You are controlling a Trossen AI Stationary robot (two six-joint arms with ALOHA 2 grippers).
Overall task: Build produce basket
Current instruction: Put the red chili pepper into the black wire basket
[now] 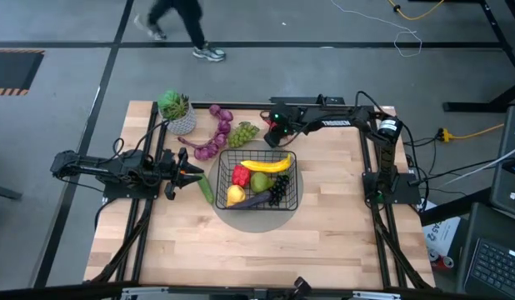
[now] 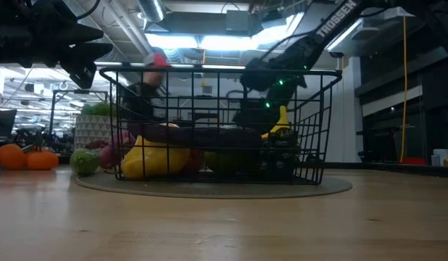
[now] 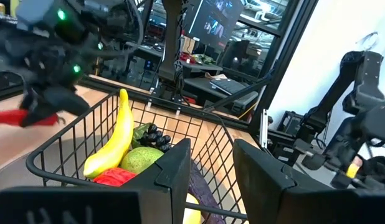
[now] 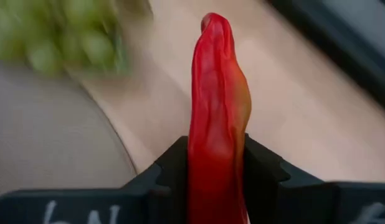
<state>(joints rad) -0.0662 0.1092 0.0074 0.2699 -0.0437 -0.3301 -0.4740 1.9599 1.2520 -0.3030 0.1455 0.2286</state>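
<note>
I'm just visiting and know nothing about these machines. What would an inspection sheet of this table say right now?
Surface: wooden table, with a round grey mat under the basket.
Job's things: black wire basket holds banana, pear, red pepper, yellow fruit, aubergine, black grapes. Cucumber, red onions and green grapes lie outside.
Clutter: potted plant.
Hands: right hand clamps a long red pepper behind the basket; left hand sits open at the basket's rim.
Cables: yellow and white cables on the floor.
Surroundings: a person walking past.
</note>
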